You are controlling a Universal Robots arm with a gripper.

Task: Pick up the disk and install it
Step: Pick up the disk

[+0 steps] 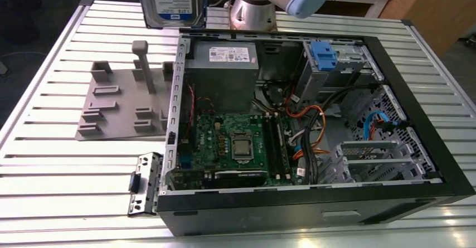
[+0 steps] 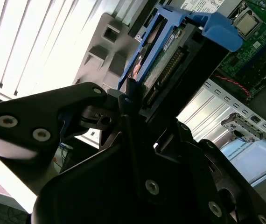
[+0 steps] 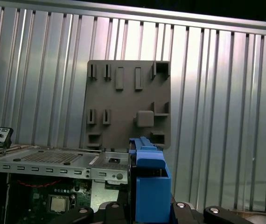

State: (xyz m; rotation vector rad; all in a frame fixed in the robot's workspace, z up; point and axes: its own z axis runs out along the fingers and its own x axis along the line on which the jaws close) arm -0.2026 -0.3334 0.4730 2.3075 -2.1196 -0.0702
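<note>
We see the gripper (image 2: pixel 147 116) clenched on the upright disk (image 1: pixel 175 3), with the blue-fronted drive cage (image 1: pixel 327 64) lower, toward the exterior view's right.

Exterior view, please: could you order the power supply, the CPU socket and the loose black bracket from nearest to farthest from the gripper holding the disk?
The gripper holds the disk at the top edge.
1. Power supply, far end of the case.
2. CPU socket, midway.
3. Black bracket, nearest the camera.
</note>
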